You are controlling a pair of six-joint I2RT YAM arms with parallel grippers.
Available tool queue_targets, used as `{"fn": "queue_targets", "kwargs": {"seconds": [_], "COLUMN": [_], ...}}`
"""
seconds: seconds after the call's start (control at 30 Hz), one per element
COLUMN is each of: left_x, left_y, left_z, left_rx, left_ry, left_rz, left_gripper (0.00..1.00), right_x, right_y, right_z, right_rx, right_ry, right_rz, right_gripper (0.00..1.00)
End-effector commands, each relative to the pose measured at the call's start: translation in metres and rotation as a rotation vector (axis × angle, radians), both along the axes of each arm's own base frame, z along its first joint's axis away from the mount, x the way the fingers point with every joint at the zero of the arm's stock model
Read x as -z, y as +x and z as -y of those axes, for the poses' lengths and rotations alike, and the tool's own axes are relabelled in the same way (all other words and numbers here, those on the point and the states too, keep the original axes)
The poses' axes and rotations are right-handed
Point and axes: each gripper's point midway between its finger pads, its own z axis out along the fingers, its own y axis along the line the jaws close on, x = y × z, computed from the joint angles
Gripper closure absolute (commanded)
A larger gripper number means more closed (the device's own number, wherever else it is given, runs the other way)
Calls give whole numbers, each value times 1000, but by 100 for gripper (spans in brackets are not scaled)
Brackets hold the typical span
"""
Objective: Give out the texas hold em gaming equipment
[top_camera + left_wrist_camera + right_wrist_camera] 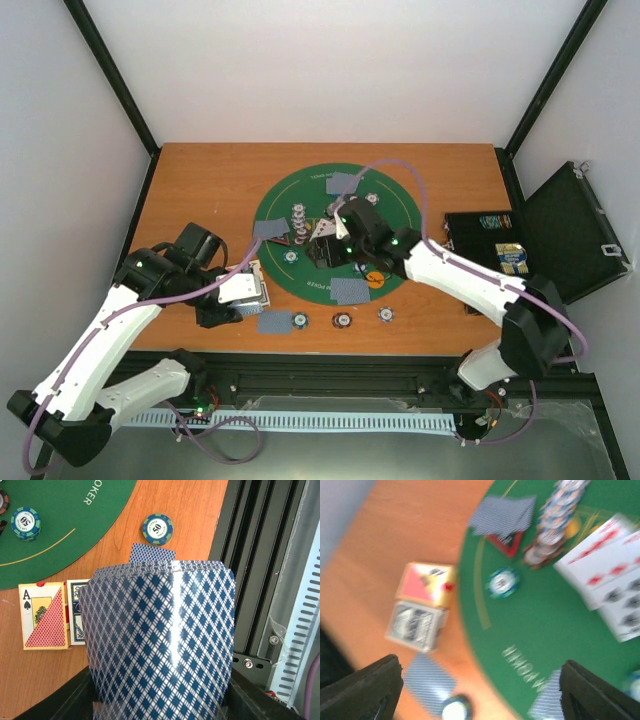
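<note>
My left gripper [248, 290] [160, 692] is shut on a deck of blue-diamond-backed playing cards [160, 635], held over the wood near the table's front left. Just past the deck lie a face-down card [152, 553] and a teal chip [157, 529]. My right gripper [328, 245] [480, 695] hovers open over the green mat [300, 275], with nothing between its fingers [365, 685]. Below it, blurred, are a teal chip [503, 582], a row of chips [555, 520], face-up cards [610, 565] and face-down cards [502, 514]. Dealt cards [350, 290] and chips [342, 320] sit around the mat's rim.
Two card boxes [45, 615] [426, 583] lie on the wood left of the mat. A black hard case [560, 235] stands open at the table's right edge. The black frame rail [250, 580] runs along the near edge.
</note>
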Motion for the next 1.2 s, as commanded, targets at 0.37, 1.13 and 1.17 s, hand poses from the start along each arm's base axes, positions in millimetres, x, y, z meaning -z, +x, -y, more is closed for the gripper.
{"fn": "queue_targets", "kwargs": {"seconds": [0.37, 1.13, 1.17], "left_x": [-14, -19, -20], "left_y": [9, 10, 10], "left_z": [11, 15, 14], "left_rx": [-19, -14, -15], "left_ry": [-56, -74, -74], "left_rz": [20, 19, 20], "left_gripper": [48, 48, 48], "right_x": [-61, -43, -40], "right_y": [-154, -167, -167], "right_z": [-95, -161, -161], "right_rx": [-298, -359, -357], "right_ry": [727, 810, 809], "right_rz": [-496, -656, -664], "right_gripper": [9, 17, 18]}}
